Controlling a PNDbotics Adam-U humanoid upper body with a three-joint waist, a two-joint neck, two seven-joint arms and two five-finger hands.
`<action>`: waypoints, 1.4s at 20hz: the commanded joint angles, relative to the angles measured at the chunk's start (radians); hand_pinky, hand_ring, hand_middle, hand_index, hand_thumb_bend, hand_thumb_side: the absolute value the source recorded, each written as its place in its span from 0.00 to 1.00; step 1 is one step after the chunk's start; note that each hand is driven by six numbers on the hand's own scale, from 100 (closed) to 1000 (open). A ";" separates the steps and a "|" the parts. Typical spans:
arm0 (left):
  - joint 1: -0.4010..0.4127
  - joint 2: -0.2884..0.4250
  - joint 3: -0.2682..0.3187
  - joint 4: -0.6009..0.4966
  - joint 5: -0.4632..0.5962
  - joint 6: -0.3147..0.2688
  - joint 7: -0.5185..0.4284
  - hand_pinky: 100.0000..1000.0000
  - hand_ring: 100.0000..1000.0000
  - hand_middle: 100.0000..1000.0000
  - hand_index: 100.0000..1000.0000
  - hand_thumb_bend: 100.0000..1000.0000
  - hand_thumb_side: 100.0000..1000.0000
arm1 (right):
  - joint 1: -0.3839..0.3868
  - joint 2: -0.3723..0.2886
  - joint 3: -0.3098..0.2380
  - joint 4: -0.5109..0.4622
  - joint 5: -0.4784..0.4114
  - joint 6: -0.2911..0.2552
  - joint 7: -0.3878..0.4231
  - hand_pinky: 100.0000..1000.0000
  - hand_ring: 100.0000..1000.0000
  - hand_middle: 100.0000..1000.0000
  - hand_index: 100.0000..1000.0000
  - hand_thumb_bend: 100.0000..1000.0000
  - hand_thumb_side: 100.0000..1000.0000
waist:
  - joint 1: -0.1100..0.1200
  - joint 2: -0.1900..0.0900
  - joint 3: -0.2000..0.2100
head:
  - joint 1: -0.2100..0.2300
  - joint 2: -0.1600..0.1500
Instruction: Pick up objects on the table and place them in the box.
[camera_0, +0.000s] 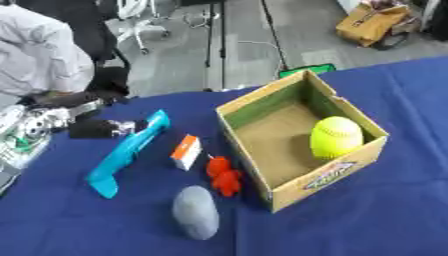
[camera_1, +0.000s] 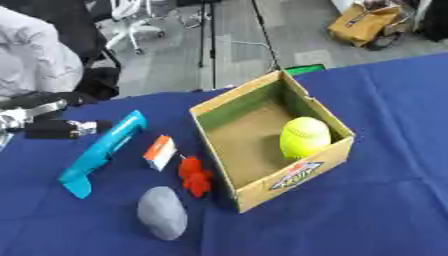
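An open cardboard box (camera_0: 372, 150) stands on the blue table (camera_0: 394, 210), right of centre. A yellow-green ball (camera_0: 336, 136) lies inside it at the right. Left of the box lie a long teal tool (camera_0: 129, 150), a small orange and white carton (camera_0: 186, 151), a red lumpy thing (camera_0: 225, 176) close to the box's left wall, and a grey oval stone-like thing (camera_0: 195, 211) nearer the front. My left hand (camera_0: 98, 128), black with a silver wrist, comes in from the left and sits at the teal tool's far end. My right hand shows in no view.
The table's far edge runs diagonally behind the box, where a green thing (camera_0: 308, 68) peeks out. On the grey floor beyond are an office chair (camera_0: 140, 25) and a brown bag (camera_0: 372, 22). Silver hardware (camera_0: 26, 132) lies at the left edge.
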 joint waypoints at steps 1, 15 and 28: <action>-0.009 0.020 0.021 -0.011 -0.041 -0.016 -0.026 1.00 1.00 1.00 1.00 0.55 0.87 | -0.011 -0.019 -0.006 -0.017 -0.005 0.017 -0.016 0.85 0.74 0.45 0.57 0.00 0.42 | -0.010 -0.013 0.001 | 0.004 -0.011; -0.001 0.010 0.031 0.039 -0.192 -0.057 -0.063 1.00 1.00 1.00 1.00 0.56 0.83 | -0.013 -0.016 -0.007 -0.017 -0.009 0.012 -0.016 0.84 0.73 0.45 0.56 0.00 0.42 | -0.018 -0.005 -0.003 | 0.007 -0.024; -0.012 -0.021 0.014 0.144 -0.285 -0.078 -0.063 1.00 1.00 1.00 1.00 0.60 0.85 | -0.019 -0.014 -0.007 -0.017 -0.014 0.006 -0.016 0.84 0.73 0.45 0.56 0.00 0.42 | -0.021 0.001 -0.012 | 0.014 -0.031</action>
